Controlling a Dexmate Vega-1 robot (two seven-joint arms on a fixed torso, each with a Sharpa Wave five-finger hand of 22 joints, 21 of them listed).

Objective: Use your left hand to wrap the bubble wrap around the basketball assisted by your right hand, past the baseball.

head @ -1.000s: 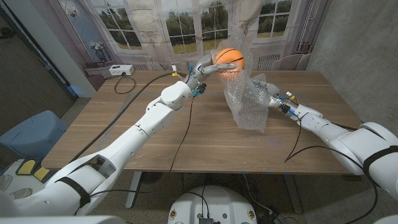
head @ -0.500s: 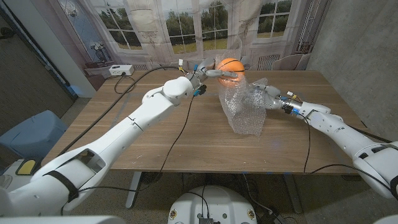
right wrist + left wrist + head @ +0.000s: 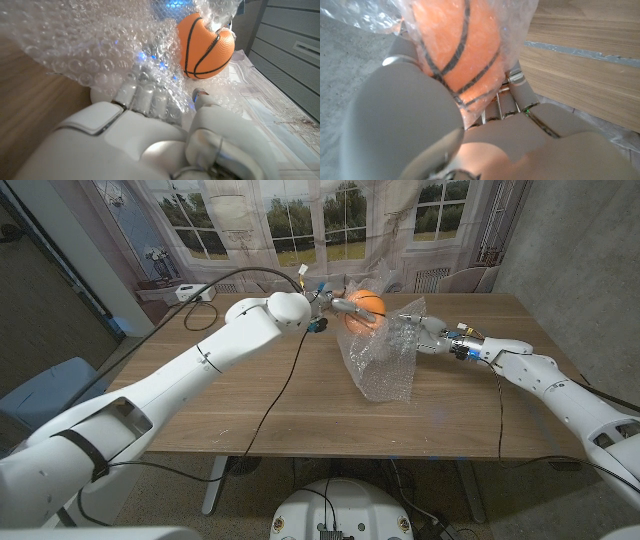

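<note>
A small orange basketball [image 3: 367, 307] with black lines is held above the far middle of the table by my left hand [image 3: 343, 304]. In the left wrist view the basketball [image 3: 462, 45] sits behind clear film, with my left hand [image 3: 420, 120] gripping it from beneath. The bubble wrap [image 3: 383, 360] hangs from the ball down to the table as a crumpled clear sheet. My right hand [image 3: 430, 335] holds its right edge. In the right wrist view my right hand [image 3: 145, 130] has its fingers buried in the bubble wrap [image 3: 75, 45], with the basketball [image 3: 206, 46] beyond.
The wooden table [image 3: 250, 410] spreads in front of the wrap. A white box [image 3: 195, 293] with a black cable lies at the back left corner. A blue chair [image 3: 50, 395] stands off the left side, and a grey chair [image 3: 465, 278] behind the far edge.
My left hand has brought the basketball down and a little nearer. The hanging bubble wrap has swung leftward with it, and my right arm has followed, still holding the edge.
</note>
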